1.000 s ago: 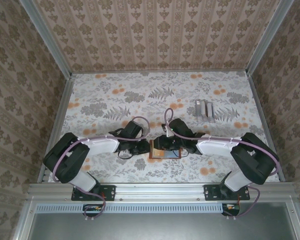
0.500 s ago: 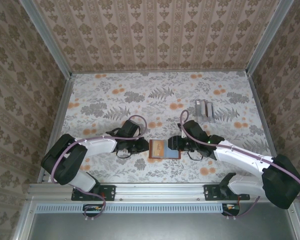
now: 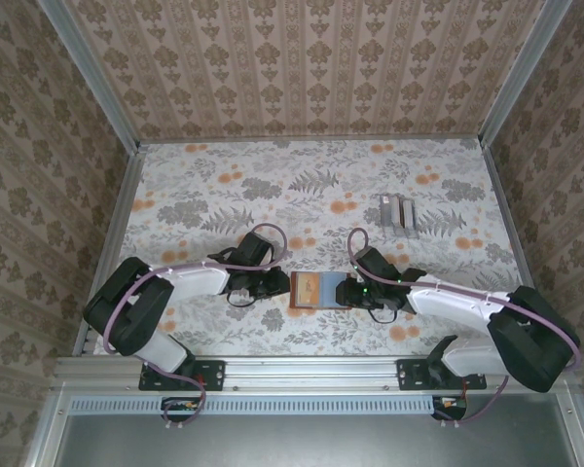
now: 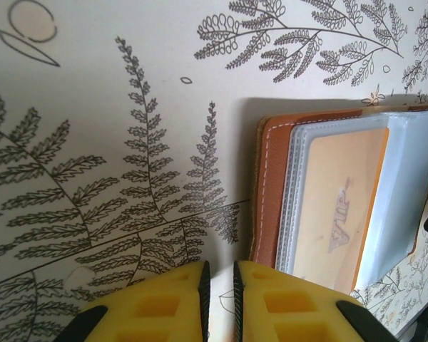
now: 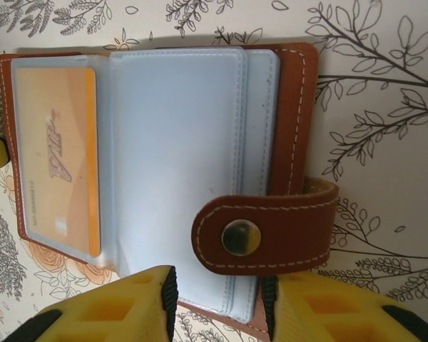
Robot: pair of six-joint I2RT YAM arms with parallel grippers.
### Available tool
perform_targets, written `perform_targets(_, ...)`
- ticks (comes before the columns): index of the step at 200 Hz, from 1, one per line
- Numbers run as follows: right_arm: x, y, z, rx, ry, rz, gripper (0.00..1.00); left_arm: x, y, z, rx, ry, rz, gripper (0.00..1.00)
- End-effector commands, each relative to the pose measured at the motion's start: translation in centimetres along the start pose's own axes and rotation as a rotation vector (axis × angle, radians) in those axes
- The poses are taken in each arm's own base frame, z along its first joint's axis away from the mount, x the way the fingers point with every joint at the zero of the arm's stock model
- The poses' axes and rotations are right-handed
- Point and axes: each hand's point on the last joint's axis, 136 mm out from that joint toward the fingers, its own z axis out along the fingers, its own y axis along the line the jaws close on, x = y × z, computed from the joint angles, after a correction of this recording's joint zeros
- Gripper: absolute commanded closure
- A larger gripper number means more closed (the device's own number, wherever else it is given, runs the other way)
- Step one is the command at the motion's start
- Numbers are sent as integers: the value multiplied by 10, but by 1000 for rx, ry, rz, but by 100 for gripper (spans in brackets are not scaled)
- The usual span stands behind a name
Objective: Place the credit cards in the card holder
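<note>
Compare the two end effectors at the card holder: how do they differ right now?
The left end effector is almost closed, a thin slit between its fingers; the right end effector gapes clearly wider. Bare table shows between the left one's fingers, beside the card holder; the holder's edge, near the snap strap, lies between the right one's. Both have yellow fingers and grip no card.

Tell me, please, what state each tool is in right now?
Left tool: slightly open, nothing between its fingers.
Right tool: open, poised over the card holder at its strap edge.
</note>
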Motion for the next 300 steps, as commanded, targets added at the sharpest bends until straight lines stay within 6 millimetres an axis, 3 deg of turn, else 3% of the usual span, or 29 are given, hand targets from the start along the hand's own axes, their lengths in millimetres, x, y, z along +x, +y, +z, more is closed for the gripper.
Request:
perform_targets(1, -6, 14, 0, -37, -4, -2, 62, 0, 1, 0, -4, 4, 14, 81)
perform_targets(50, -7, 15, 1, -33, 2, -7, 70, 1, 6, 2, -17, 9, 8, 81)
perform_targets(104, -4, 13, 11, -26, 29, 1, 64, 1, 3, 3, -8, 15, 6, 81)
perform_targets(151, -4, 17, 8, -49, 26, 0, 76, 2, 2, 4, 0, 15, 3, 82)
perform_targets(217, -8, 24, 12, -76, 15, 3, 83, 5, 0, 7, 1, 21, 13, 83)
perform_targets(231, -9, 24, 13, -72, 17, 3, 81, 5, 1, 7, -4, 21, 9, 83)
perform_targets(251, -10, 21, 10, -56, 6, 15, 68, 6, -2, 7, 5, 24, 11, 83)
perform_targets(300, -7, 6, -5, 1, -22, -2, 68, 5, -3, 6, -1, 16, 17, 83)
